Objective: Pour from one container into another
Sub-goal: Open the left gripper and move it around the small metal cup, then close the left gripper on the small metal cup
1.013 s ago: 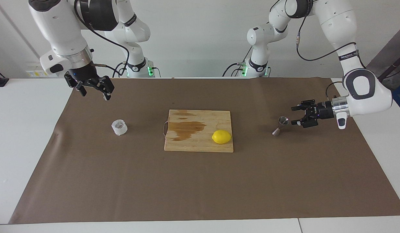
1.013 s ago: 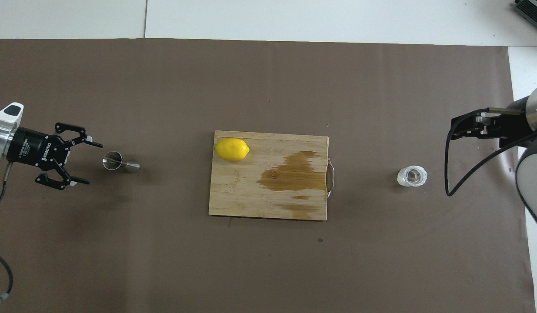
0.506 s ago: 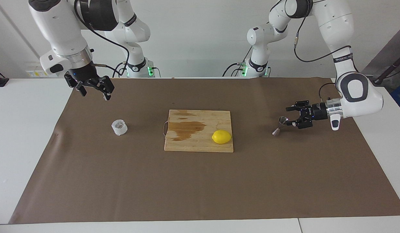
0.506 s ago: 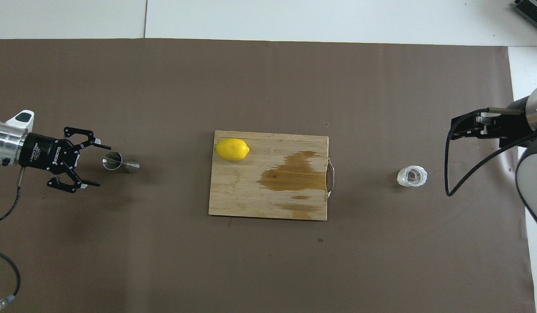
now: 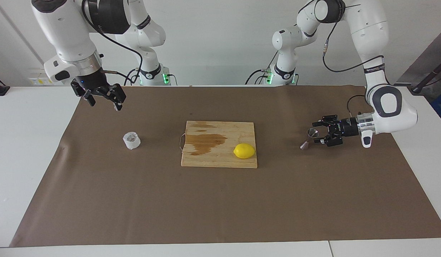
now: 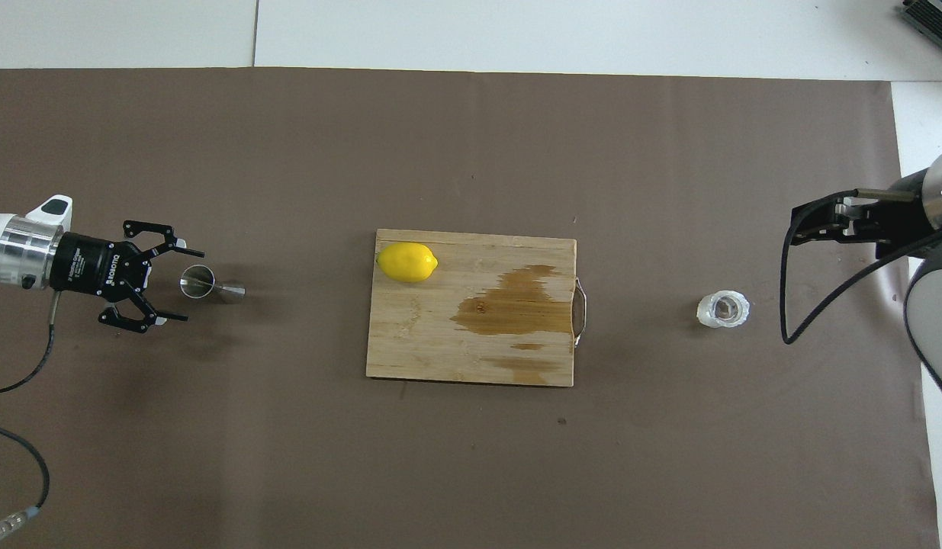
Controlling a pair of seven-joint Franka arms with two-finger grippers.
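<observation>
The steel jigger (image 5: 306, 144) stands upright on the brown mat at the left arm's end; it also shows in the overhead view (image 6: 228, 290). My left gripper (image 5: 315, 132) is open and low beside it, with a finger on each side of the jigger's upper cone (image 6: 193, 284). I cannot tell whether they touch it. The squat white crinkled cup (image 5: 131, 140) stands at the right arm's end and shows in the overhead view (image 6: 722, 309) too. My right gripper (image 5: 103, 98) is open and empty, raised over the mat's edge, apart from the cup; it waits.
A wooden cutting board (image 5: 220, 157) with a dark wet stain lies mid-table, its wire handle toward the cup. A yellow lemon (image 5: 244, 150) sits on the board's corner toward the jigger (image 6: 407, 261). The brown mat (image 5: 220, 207) covers most of the white table.
My left gripper has moved in toward the jigger and lower, until its open fingers flank the upper cone. The right arm, cup, jigger and lemon have not moved.
</observation>
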